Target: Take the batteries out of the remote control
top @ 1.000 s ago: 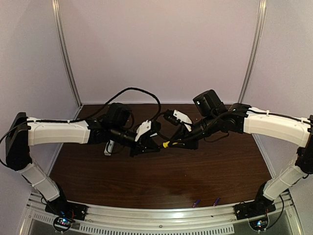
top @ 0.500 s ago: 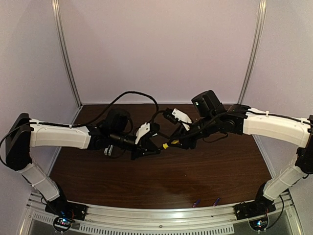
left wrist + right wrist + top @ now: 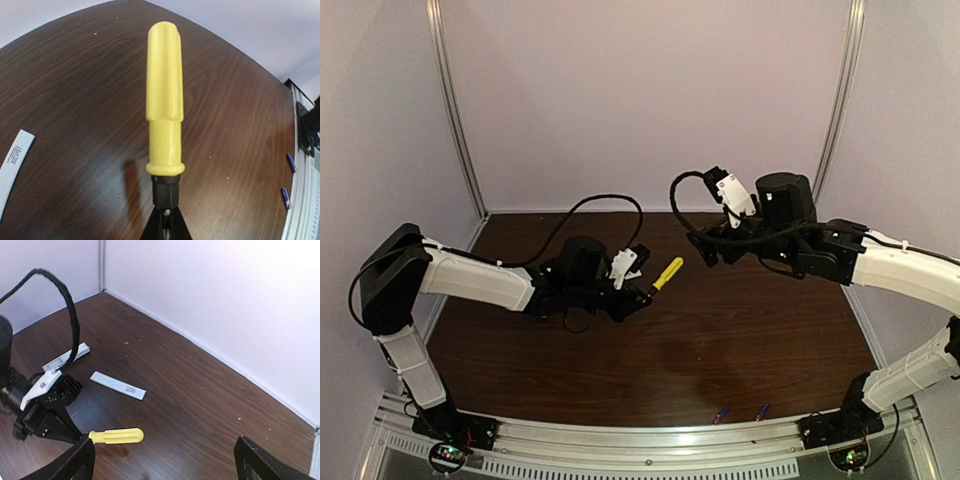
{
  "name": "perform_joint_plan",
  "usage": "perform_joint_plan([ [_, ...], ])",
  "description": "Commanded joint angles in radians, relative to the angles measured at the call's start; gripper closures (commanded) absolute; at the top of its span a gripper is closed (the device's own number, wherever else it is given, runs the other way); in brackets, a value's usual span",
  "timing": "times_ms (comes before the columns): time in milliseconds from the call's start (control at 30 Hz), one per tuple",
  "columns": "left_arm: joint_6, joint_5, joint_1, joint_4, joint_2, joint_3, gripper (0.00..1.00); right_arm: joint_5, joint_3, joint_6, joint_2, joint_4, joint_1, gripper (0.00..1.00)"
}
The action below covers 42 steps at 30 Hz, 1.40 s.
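Left pincer (image 3: 638, 296): pressed together on the dark shank of the yellow-handled screwdriver (image 3: 164, 102), handle pointing far-right above the brown worktop (image 3: 750, 340).
Remote control (image 3: 66, 356): slim white bar lying at far left, behind the left arm.
Cover strip (image 3: 118, 385): flat, white, just right of the remote control, apart from it.
Batteries (image 3: 741, 412): two, purple-blue, at the near edge, right of centre.
Right pincer (image 3: 165, 462): spread wide, holding nothing, raised at right.

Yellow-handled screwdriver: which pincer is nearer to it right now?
Left. The left pincer is shut on the yellow-handled screwdriver, gripping its dark shaft end. The right pincer stands open, raised and off to the screwdriver's right, clear of it.
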<state>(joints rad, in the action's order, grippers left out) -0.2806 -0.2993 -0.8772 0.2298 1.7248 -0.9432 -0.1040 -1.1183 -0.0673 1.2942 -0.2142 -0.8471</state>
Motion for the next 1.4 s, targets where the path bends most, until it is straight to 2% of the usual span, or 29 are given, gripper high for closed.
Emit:
perform_joint_plan([
  [0, -0.209, 0.244, -0.051, 0.024, 0.093, -0.120, 1.00, -0.219, 0.040, 0.034, -0.035, 0.075, 0.018, 0.01],
  [133, -0.346, 0.449, -0.081, -0.051, 0.163, -0.221, 1.00, -0.227, 0.062, 0.041, -0.043, 0.090, 0.026, 0.01],
  [233, -0.411, 0.506, -0.094, -0.095, 0.230, -0.301, 1.00, -0.226, 0.076, 0.047, -0.042, 0.102, 0.028, 0.01],
  [400, -0.439, 0.594, -0.126, -0.190, 0.324, -0.455, 1.00, -0.227, 0.091, 0.054, -0.052, 0.106, 0.029, 0.01],
  [867, -0.646, 0.658, -0.147, -0.363, 0.472, -0.611, 1.00, -0.223, 0.145, 0.090, -0.100, 0.120, 0.033, 0.01],
  [1367, -0.702, 0.653, -0.149, -0.382, 0.568, -0.673, 1.00, -0.217, 0.152, 0.106, -0.071, 0.151, 0.035, 0.01],
])
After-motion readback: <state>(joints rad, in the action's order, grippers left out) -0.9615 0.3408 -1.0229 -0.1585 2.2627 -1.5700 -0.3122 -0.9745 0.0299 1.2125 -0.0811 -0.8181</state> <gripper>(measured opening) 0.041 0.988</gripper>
